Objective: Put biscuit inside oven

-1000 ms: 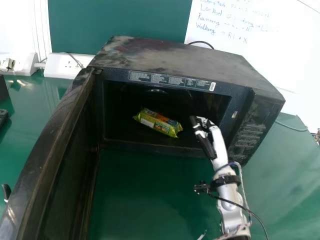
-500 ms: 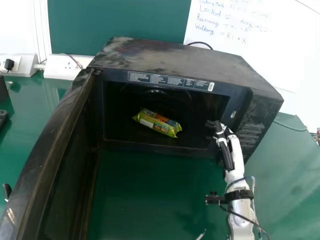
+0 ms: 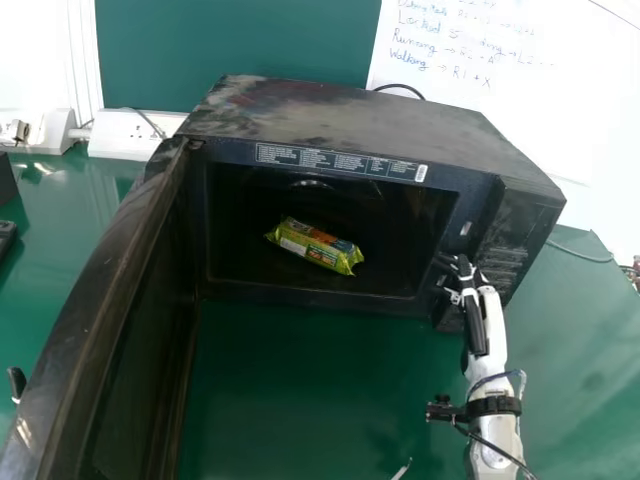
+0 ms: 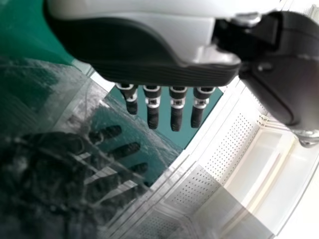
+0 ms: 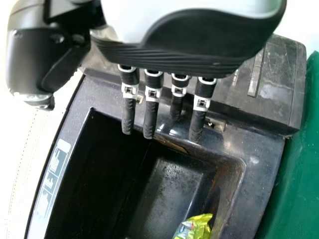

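The yellow-green biscuit packet (image 3: 318, 247) lies tilted on the floor inside the black oven (image 3: 370, 115); the right wrist view catches the packet's end (image 5: 197, 228). My right hand (image 3: 474, 318) is at the oven's front right, beside the opening and apart from the packet. In the right wrist view my right hand (image 5: 152, 107) has straight fingers and holds nothing. A dark fingertip of my left hand (image 3: 17, 383) shows at the left edge, outside the open door (image 3: 105, 300). My left hand (image 4: 177, 109) has straight, empty fingers in the left wrist view, facing the door's reflective surface.
The door stands wide open across the left side. A power strip (image 3: 135, 133) lies behind the oven at left, and a whiteboard (image 3: 500, 80) stands behind at right. Green table surface (image 3: 290, 390) spreads before the oven.
My right hand has moved from in front of the opening to the right and a little back toward me. The packet has stayed in place inside the oven.
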